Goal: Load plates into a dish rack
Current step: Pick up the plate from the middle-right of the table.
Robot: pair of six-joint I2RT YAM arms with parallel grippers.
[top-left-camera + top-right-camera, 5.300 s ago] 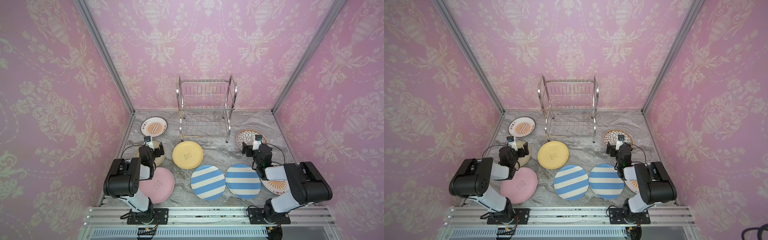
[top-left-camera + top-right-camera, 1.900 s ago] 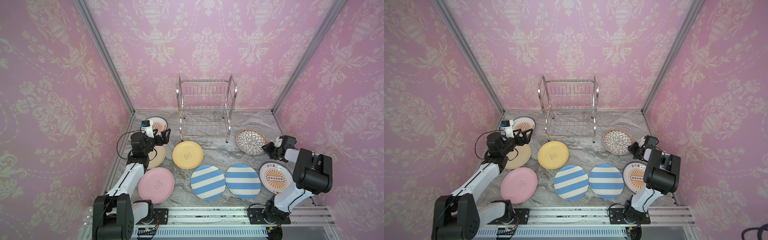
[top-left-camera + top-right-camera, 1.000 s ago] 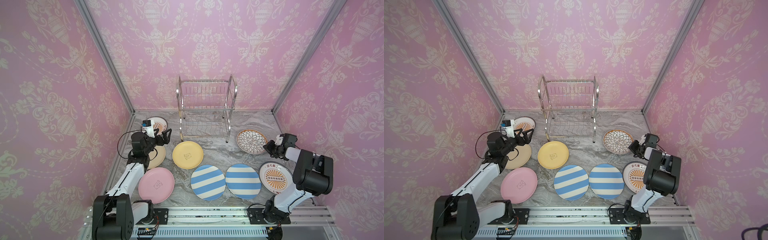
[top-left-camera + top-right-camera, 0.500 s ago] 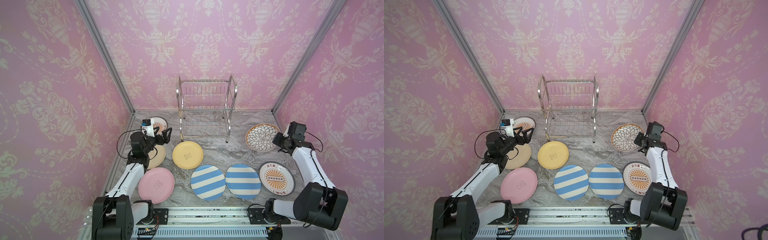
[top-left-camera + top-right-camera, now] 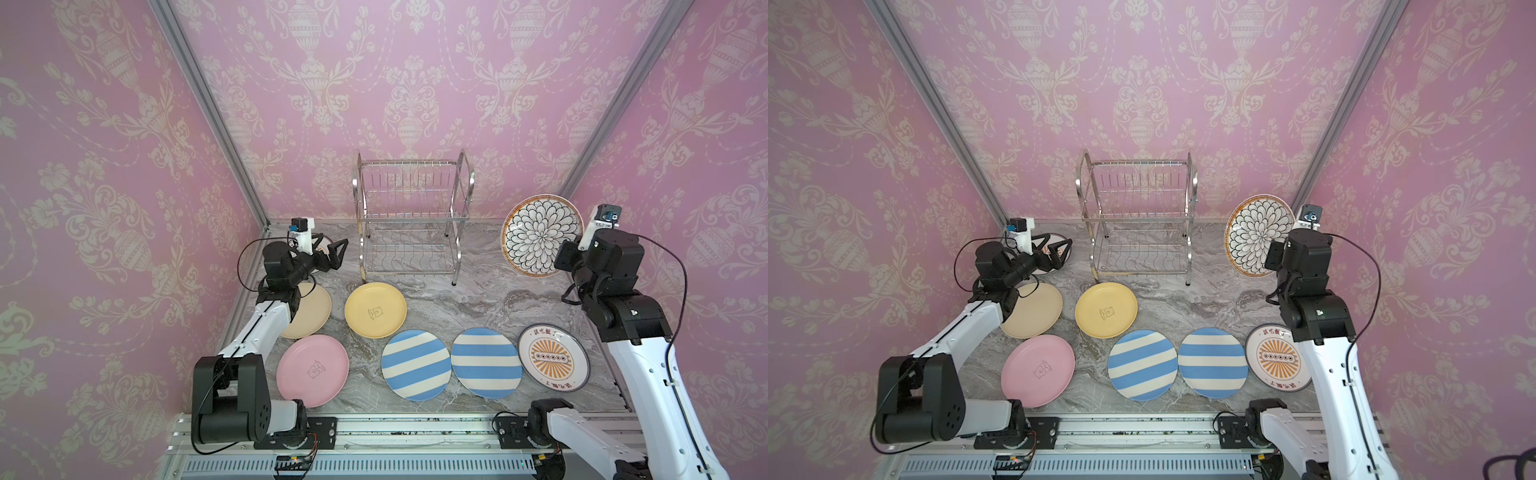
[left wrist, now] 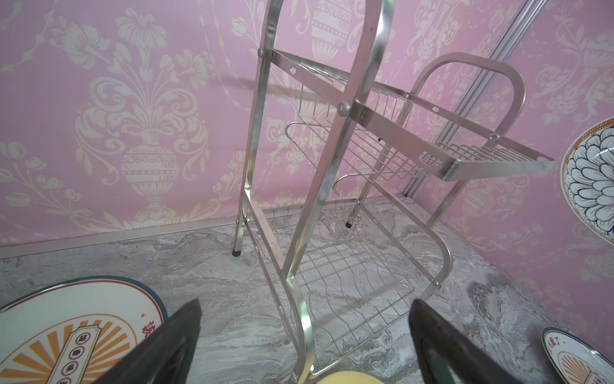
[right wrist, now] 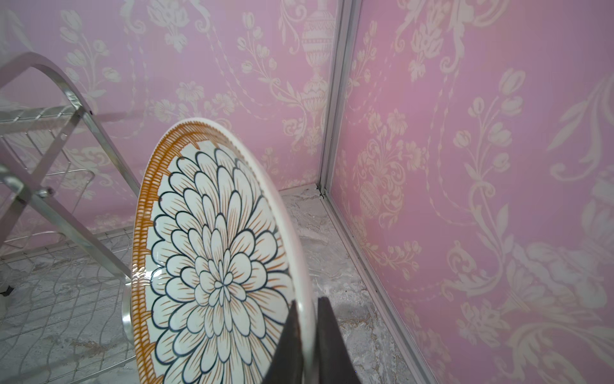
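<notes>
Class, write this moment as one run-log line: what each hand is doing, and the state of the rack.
right hand: shut on floral plate, held in air, tilted | left hand: open, empty, facing dish rack | dish rack: no plates

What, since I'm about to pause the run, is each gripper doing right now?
Left gripper: open, holding nothing.
Right gripper: shut on the rim of the round brown-rimmed floral plate, held on edge.
</notes>
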